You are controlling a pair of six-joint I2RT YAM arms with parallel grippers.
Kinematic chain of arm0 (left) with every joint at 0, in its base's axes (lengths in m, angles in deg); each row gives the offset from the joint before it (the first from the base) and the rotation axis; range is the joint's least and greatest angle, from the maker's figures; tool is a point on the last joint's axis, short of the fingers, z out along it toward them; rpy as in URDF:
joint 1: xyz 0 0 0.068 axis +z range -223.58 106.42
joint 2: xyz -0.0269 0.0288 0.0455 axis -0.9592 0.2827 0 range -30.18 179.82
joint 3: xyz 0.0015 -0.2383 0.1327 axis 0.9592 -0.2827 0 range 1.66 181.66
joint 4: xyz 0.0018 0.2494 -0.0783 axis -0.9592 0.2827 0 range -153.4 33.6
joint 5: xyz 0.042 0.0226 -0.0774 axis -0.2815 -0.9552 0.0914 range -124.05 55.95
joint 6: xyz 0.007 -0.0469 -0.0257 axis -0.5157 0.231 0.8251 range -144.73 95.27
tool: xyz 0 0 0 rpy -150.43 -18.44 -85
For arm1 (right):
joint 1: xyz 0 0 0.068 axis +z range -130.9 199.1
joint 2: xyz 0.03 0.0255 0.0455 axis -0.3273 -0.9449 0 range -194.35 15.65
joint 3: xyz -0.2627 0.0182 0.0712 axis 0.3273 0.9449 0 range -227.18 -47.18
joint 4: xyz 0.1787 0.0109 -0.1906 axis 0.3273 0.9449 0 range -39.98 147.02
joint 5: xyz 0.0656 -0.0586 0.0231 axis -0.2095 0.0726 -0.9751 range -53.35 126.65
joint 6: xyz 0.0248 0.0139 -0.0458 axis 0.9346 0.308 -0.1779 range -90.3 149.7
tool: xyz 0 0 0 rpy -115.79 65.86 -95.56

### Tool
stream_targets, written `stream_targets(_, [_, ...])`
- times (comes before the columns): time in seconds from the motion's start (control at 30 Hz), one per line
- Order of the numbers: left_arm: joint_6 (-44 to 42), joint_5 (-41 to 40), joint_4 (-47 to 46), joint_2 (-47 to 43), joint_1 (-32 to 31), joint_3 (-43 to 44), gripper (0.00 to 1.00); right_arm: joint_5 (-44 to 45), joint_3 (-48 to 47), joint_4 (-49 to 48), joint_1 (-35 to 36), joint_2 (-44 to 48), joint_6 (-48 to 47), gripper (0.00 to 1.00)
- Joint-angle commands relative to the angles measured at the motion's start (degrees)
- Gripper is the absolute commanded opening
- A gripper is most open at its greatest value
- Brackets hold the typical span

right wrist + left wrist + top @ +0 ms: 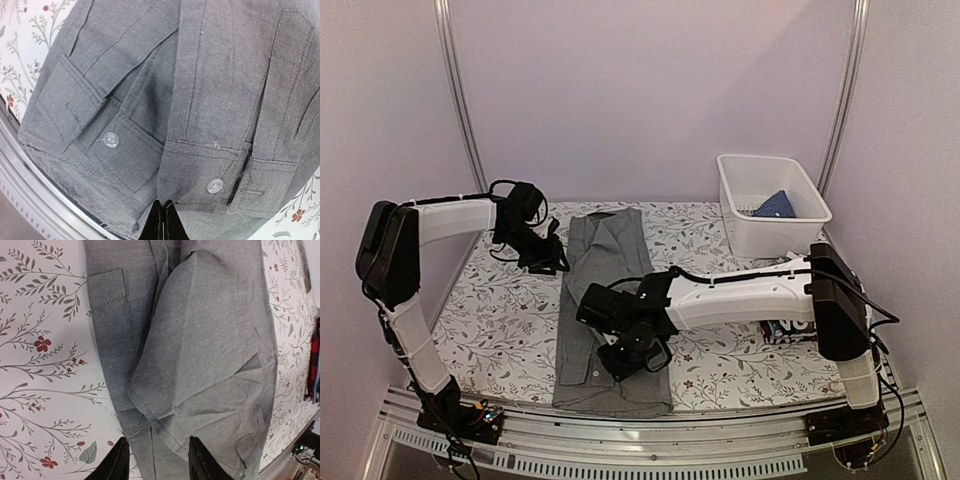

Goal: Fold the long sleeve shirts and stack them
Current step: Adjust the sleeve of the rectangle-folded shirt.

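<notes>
Grey button-up shirt point(605, 245) lies in the middle of the flowered desk point(500, 320), narrowed to a long strip whose long axis runs from the near edge toward the far side, with its sleeves folded in so that two buttoned cuffs point(110, 140) sit at the near end. The right hand point(638, 362) hovers low over that near end, its fingers pressed together in the wrist view with no cloth plainly caught between them. The left hand point(548, 262) stands just beside the strip's left edge, toward the far half, partly open with one finger at the cloth's border below the chest pocket point(107, 295). What remains looks like a crosswise fold, one end carried along the axis onto the other. For that the right hand is the nearer to the hem and cuffs, straight beneath it, while the collar end lies far and to the right of the left hand
</notes>
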Motion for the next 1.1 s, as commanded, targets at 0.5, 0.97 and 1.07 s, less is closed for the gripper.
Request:
stream_targets(0.5, [0.76,3.17,-3.11,-1.61,0.26,-0.38,0.39,-12.35,4.18,-10.48,-5.54,7.16,2.39,0.35])
stream_targets(0.97, [5.74,10.03,-14.55,6.53,-0.93,7.52,0.19,-21.13,15.75,-42.12,-23.80,12.22,5.99,0.35])
stream_targets(1.07, [6.41,11.13,-15.28,12.12,-0.92,11.74,0.17,-22.95,13.15,-45.28,-25.13,8.44,6.09,0.34])
